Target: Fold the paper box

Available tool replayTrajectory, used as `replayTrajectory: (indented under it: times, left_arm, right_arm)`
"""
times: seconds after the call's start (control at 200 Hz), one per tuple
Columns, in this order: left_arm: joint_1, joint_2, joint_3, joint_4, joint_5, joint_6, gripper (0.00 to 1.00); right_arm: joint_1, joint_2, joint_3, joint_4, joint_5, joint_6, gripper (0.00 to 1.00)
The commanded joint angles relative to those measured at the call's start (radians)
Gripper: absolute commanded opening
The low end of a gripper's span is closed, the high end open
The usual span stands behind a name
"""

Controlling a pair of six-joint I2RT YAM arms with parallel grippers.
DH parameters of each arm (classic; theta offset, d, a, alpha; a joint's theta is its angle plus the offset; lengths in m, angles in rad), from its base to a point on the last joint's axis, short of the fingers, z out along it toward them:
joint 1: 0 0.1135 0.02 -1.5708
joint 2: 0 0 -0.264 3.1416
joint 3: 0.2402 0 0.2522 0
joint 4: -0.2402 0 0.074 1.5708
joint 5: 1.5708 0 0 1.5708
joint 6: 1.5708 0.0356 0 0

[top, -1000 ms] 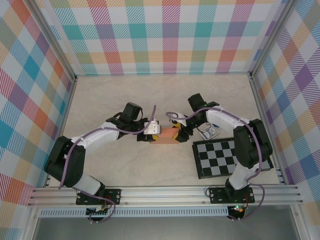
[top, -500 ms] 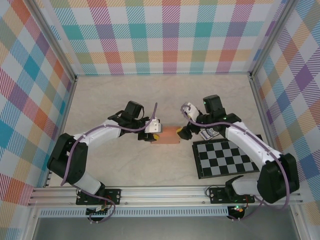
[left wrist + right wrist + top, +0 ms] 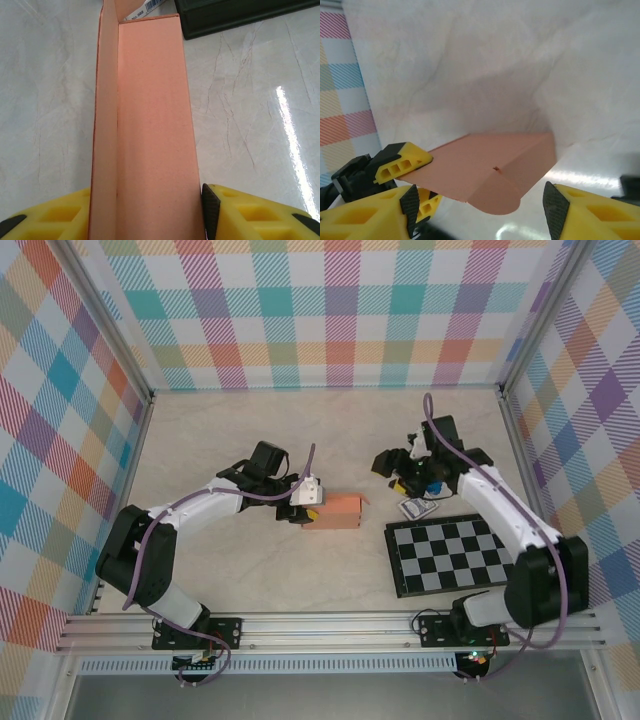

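Observation:
The paper box (image 3: pixel 337 510) is a salmon-orange rectangular box lying at mid-table. My left gripper (image 3: pixel 312 502) is shut on its left end. In the left wrist view the paper box (image 3: pixel 150 125) runs away from the camera between the yellow fingers (image 3: pixel 250 215), whose dark pad presses its side. My right gripper (image 3: pixel 393 472) hovers open to the right of the box and behind it, apart from it. In the right wrist view the paper box (image 3: pixel 490 165) shows a rounded end flap bent outward, beyond the wide-spread fingers (image 3: pixel 590 210) of my right gripper (image 3: pixel 480 210).
A black-and-white checkered board (image 3: pixel 455 555) lies at the front right. A small white and blue object (image 3: pixel 415 507) sits just behind its left corner. Checked walls enclose the table on three sides.
My right gripper has let go of the box's right end and pulled back to the right and away. The left gripper and the box have stayed put.

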Motion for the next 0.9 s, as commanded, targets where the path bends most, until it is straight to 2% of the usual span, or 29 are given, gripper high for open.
replayTrajectory:
  times: [0.0,0.215,0.535,0.895]
  left_arm:
    - [-0.008,0.002,0.014,-0.052,0.028,-0.005,0.50]
    - [-0.008,0.003,0.021,-0.063,0.024,0.001,0.50]
    - [-0.008,0.008,0.028,-0.067,0.024,0.000,0.49]
    - [-0.008,0.019,0.034,-0.074,0.016,-0.002,0.49]
  right_arm:
    - [0.002,0.084,0.063,-0.109,-0.160,0.148,0.68]
    - [0.021,0.162,0.089,-0.075,-0.168,0.193,0.65]
    - [0.060,0.150,0.060,-0.035,-0.179,0.296,0.53]
    - [0.101,0.135,0.051,-0.025,-0.142,0.356,0.52]
